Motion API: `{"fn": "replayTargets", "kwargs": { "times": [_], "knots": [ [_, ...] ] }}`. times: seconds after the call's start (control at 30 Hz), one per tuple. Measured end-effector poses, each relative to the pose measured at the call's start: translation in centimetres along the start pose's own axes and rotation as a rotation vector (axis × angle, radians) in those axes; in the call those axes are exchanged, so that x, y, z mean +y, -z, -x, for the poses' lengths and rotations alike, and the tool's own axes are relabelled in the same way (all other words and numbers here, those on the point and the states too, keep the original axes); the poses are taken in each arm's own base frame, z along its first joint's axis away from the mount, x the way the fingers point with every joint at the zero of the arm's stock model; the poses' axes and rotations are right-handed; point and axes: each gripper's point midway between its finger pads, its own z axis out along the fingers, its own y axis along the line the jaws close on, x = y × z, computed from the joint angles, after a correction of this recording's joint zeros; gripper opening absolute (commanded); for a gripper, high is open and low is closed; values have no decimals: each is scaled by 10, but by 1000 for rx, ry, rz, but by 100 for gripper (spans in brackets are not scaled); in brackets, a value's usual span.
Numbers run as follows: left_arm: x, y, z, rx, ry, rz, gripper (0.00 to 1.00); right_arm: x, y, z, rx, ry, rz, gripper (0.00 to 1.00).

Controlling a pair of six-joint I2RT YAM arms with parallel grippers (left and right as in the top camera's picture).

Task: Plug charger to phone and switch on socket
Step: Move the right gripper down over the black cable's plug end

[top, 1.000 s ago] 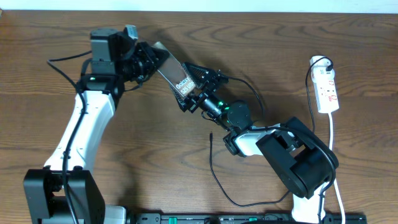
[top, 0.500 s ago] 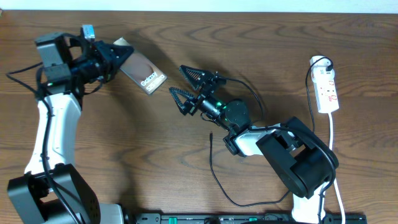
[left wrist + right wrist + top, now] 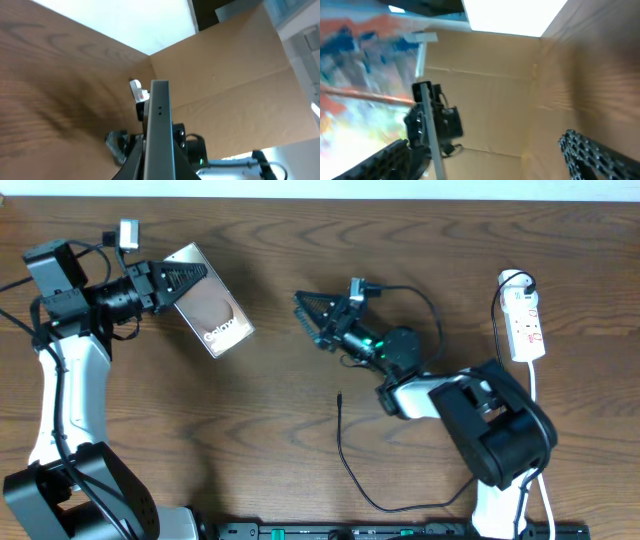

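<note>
My left gripper is shut on the phone, a silver-grey slab with white "Galaxy" lettering, and holds it tilted above the table at the upper left. In the left wrist view the phone shows edge-on between my fingers. My right gripper is open and empty at the table's middle, apart from the phone. It sees the phone edge-on in the distance. The charger's thin black cable lies on the table with its plug tip free. The white socket lies at the far right.
The socket's white cord runs down the right edge, past the right arm's base. A black cable loops from the socket's top end. A black rail lines the front edge.
My left arm has swung left and carried the phone away from the right gripper. The right gripper, which was at the phone's end, now stands open and apart, shifted slightly up and right.
</note>
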Motion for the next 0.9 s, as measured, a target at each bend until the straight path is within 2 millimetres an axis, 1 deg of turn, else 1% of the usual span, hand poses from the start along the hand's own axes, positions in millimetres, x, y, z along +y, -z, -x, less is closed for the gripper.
{"fn": "replayTargets", "kwargs": {
  "times": [0.1,0.17,0.23,0.3,0.4,0.47,0.57,0.63,0.67,0.7,0.73,0.9],
  "knots": [
    [-2,0,-1,5,-47,-11,7,-17,10,10,34,40,-67,99],
    [-2,0,-1,6,-83,-14,8,-34,18,15,61,43,-138,99],
    [-3,0,-1,7,-128,-16,8,-52,24,15,97,28,-228,99],
    [-3,0,-1,7,-169,-17,8,-66,30,12,144,18,-315,99],
    [-2,0,-1,6,-213,-16,8,-76,35,7,209,21,-429,99],
    [1,-1,-2,7,-223,-14,7,-75,35,5,256,39,-494,99],
    [15,-2,-3,7,-181,5,8,-74,37,4,310,74,-580,99],
    [28,-2,-5,8,-135,27,7,-73,40,5,339,87,-655,99],
    [41,-3,-8,11,-95,42,8,-74,43,4,358,96,-710,99],
    [46,-4,-8,12,-81,46,7,-74,44,4,359,110,-724,99],
    [53,-5,-10,15,-61,52,8,-76,48,2,374,116,-773,99],
    [96,-11,-22,36,63,78,8,-81,67,-5,423,163,-959,99]
  ]
}}
